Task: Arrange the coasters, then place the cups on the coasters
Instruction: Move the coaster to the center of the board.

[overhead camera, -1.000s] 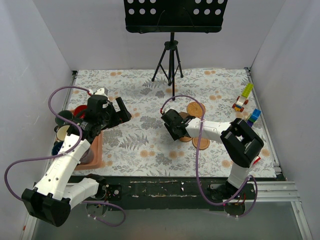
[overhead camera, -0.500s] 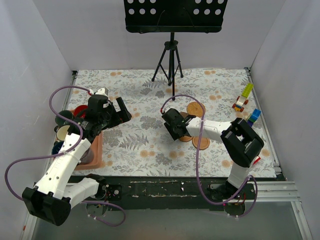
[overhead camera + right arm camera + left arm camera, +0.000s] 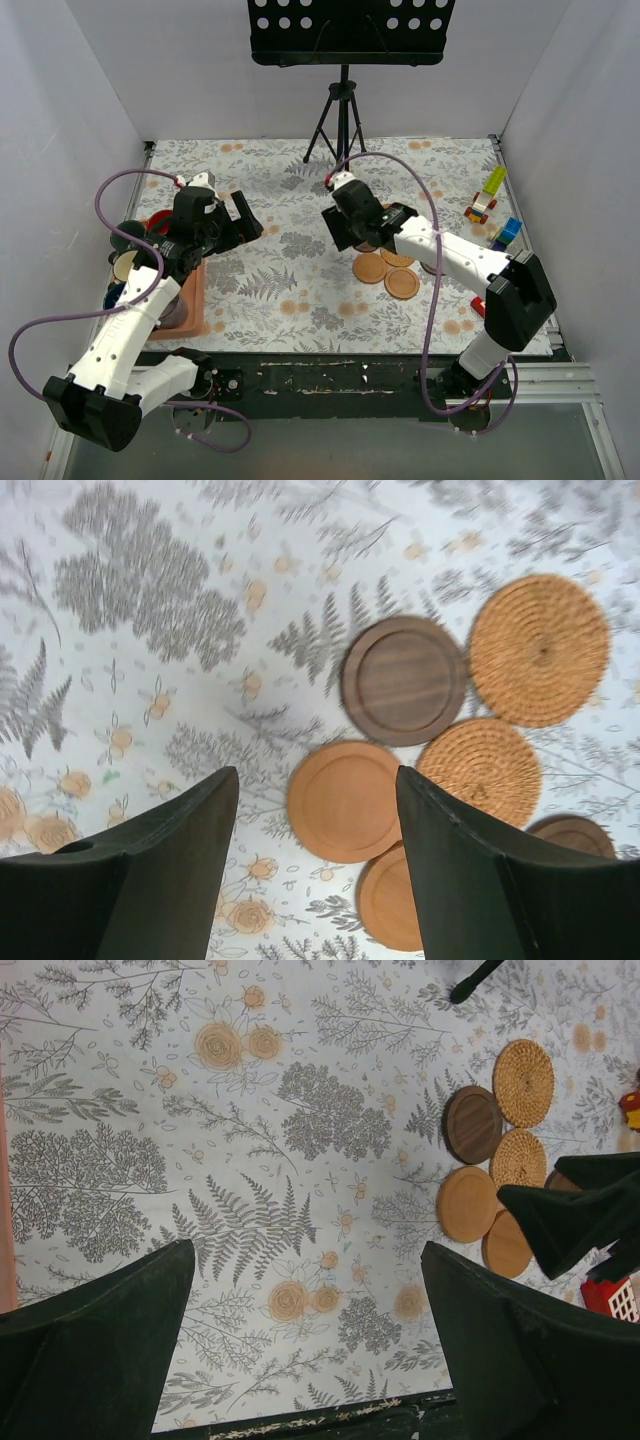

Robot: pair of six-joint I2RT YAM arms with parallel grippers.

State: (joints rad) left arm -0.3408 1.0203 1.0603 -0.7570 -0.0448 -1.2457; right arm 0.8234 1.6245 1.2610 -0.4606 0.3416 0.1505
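Observation:
Several coasters lie clustered right of centre: two orange-brown ones point(image 3: 345, 800) point(image 3: 395, 900), a dark brown one point(image 3: 403, 680), two woven rattan ones point(image 3: 540, 650) point(image 3: 480, 770), and another dark brown one point(image 3: 575, 835) at the edge. My right gripper point(image 3: 315, 780) hangs open above them, holding nothing. In the top view it point(image 3: 342, 232) sits just left of the cluster point(image 3: 370, 268). My left gripper point(image 3: 308, 1250) is wide open over bare cloth, left of the coasters point(image 3: 467, 1203). The cups point(image 3: 125, 265) stand at the far left, partly hidden by the left arm.
A salmon-pink tray point(image 3: 195, 295) lies under the left arm. Toy blocks point(image 3: 485, 205) point(image 3: 508, 232) sit by the right wall. A music stand's tripod point(image 3: 340, 130) stands at the back centre. The table's near edge point(image 3: 300, 1422) is close below the left gripper.
My right gripper has opened wider and lifted back away from the coasters, leaving an orange-brown one flat on the cloth. The left arm has not moved.

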